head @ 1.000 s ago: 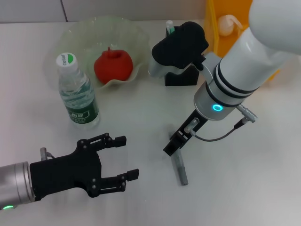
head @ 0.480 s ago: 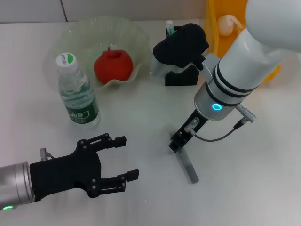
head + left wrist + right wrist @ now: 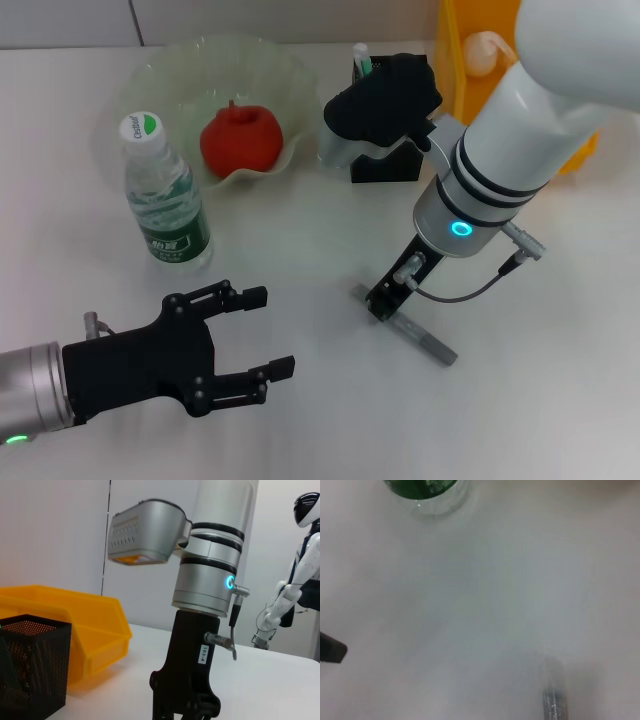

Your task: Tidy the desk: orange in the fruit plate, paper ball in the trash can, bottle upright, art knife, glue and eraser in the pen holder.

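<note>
The grey glue (image 3: 420,336) lies slantwise on the table at the front right, and my right gripper (image 3: 383,300) is closing on its far-left end. It also shows blurred in the right wrist view (image 3: 552,692). My left gripper (image 3: 268,332) is open and empty at the front left. The orange (image 3: 240,138) sits in the fruit plate (image 3: 150,72). The bottle (image 3: 165,200) stands upright beside the plate. The pen holder (image 3: 385,165) is partly hidden behind my right arm, and the art knife (image 3: 361,58) sticks out of it. The paper ball (image 3: 487,50) lies in the trash can (image 3: 450,85). The eraser is out of view.
The left wrist view shows the pen holder (image 3: 32,670), the trash can (image 3: 90,630) behind it and my right arm (image 3: 200,630) standing over the table. A white humanoid robot (image 3: 295,580) stands far behind.
The glue has swung round under my right gripper, from pointing toward the table's front edge to slanting out to the right. My left arm has not moved.
</note>
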`<state>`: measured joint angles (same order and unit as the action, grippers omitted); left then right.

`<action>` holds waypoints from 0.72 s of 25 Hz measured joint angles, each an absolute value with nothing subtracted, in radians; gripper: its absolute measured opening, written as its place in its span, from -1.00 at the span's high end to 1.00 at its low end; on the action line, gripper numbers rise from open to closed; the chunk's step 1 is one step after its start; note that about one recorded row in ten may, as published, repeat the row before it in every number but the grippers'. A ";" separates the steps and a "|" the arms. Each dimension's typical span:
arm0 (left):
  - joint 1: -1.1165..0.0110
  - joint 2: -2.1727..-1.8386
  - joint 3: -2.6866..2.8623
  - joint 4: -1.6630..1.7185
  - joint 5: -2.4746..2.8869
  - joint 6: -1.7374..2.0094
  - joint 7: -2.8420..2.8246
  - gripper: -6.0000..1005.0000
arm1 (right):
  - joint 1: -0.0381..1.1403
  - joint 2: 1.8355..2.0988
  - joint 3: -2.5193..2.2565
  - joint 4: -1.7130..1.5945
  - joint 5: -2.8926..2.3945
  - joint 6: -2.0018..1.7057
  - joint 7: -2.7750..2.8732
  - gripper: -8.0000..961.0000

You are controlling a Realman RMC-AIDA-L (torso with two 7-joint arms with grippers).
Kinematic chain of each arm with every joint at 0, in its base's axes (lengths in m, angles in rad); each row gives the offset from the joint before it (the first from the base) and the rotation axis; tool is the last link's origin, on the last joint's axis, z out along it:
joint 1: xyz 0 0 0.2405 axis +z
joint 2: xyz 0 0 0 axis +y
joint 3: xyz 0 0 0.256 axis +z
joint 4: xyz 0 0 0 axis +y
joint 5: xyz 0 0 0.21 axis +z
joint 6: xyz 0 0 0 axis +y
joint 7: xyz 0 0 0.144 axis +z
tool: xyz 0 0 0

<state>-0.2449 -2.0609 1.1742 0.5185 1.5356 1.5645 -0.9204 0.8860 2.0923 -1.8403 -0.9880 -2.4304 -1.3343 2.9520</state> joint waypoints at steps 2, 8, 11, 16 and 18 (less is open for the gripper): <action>-0.245 -2.062 1.172 0.519 1.536 1.565 -0.920 -0.62 | 0.891 2.092 -1.842 -0.981 -2.430 -1.336 2.949 0.44; -0.247 -2.062 1.172 0.518 1.535 1.567 -0.920 -0.62 | 0.865 2.091 -1.842 -1.036 -2.432 -1.348 2.943 0.68; -0.247 -2.062 1.171 0.519 1.535 1.568 -0.920 -0.62 | 0.816 2.084 -1.816 -1.116 -2.446 -1.352 2.940 0.70; -0.247 -2.061 1.170 0.521 1.535 1.572 -0.920 -0.62 | 0.655 2.084 -1.555 -1.366 -2.494 -1.372 2.838 0.72; -0.247 -2.062 1.169 0.527 1.535 1.584 -0.920 -0.62 | 0.578 2.086 -1.431 -1.467 -2.430 -1.341 2.737 0.72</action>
<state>-0.2465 -2.0616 1.1694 0.5268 1.5353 1.5845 -0.9204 0.5780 2.0865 -1.4314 -1.4669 -2.4304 -1.3407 2.7366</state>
